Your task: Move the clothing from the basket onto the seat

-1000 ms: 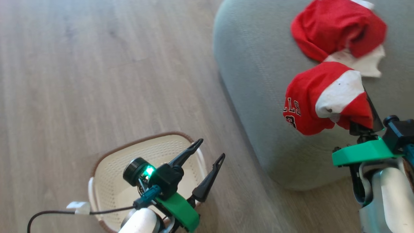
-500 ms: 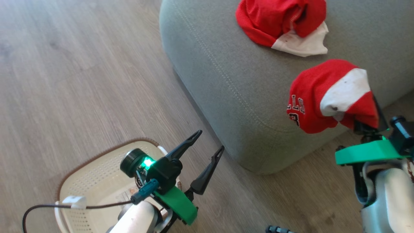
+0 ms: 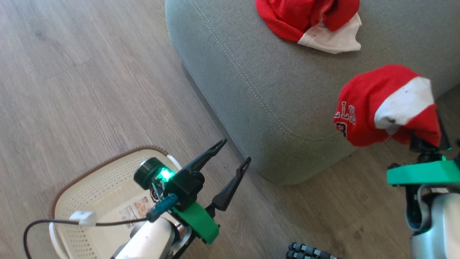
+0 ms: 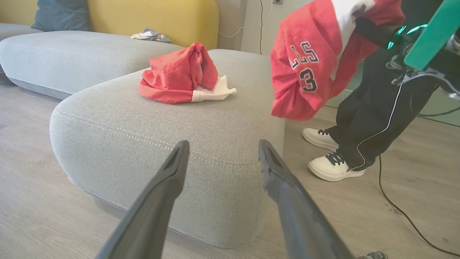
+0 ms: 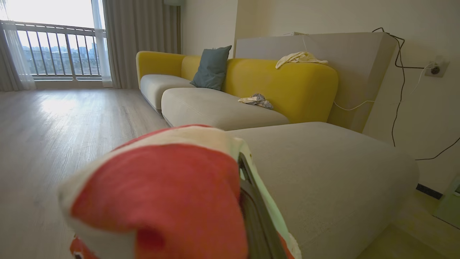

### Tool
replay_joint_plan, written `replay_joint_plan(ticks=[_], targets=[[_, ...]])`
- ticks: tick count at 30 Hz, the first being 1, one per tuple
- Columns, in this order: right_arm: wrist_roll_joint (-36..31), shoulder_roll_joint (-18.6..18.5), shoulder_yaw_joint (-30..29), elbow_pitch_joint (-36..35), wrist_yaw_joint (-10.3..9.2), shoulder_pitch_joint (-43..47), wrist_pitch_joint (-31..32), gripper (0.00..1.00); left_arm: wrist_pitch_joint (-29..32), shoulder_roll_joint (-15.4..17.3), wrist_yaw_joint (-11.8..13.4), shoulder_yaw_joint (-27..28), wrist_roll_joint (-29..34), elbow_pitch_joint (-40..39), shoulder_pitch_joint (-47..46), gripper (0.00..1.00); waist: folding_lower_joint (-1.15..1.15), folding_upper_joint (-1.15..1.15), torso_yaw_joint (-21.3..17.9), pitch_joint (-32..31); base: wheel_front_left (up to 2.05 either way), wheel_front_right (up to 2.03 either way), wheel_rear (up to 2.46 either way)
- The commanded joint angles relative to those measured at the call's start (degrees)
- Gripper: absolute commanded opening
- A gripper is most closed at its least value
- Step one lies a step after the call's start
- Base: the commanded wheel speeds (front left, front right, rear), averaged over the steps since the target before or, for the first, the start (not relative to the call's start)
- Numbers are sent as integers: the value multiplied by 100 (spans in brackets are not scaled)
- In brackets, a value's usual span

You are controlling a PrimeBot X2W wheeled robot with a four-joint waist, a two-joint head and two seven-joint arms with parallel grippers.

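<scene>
Right tool [image 3: 424, 143] pinching crumpled red garment [image 3: 381, 104], rounded stitched grey seat [image 3: 251, 72] beside

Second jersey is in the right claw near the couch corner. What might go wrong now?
1. The held garment hangs from the right claw mostly past the corner of the seat; released here, it would probably drop to the floor.
2. A person's legs stand close by that arm, so a wide swing may hit them.
</scene>
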Motion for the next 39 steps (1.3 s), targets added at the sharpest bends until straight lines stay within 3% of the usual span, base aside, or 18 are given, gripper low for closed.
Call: replay_joint_plan(ticks=[1, 9, 18, 25, 33, 39], targets=[[-29, -51, 42, -289, -1, -192, -37, 0, -28, 75, -7, 186, -19, -210, -220, 100, -1, 0, 0, 27, 0, 0, 0], [-347, -102, -229, -621, -1, -854, -37, 0, -28, 220, -7, 297, 51, -288, -245, 100, -1, 0, -8, 322, 0, 0, 0], [-27, -929, -872, -246, -1, -2164, -37, 0, -28, 485, -7, 99, 131, -398, -481, 100, -1, 0, 259, 1053, 0, 0, 0], [374, -1637, -1261, 654, -1, -3372, -37, 0, -28, 778, -7, -74, 147, -388, -764, 100, -1, 0, 537, 1733, 0, 0, 0], [320, -2112, -1569, 1804, -1, -4615, -37, 0, -28, 1078, -7, -233, 138, -443, -1078, 100, -1, 0, 917, 2408, 0, 0, 0], [16, -2215, -1722, 2601, -1, -5348, -37, 0, -28, 1127, -7, -213, 135, -497, -1195, 100, -1, 0, 1196, 2760, 0, 0, 0]])
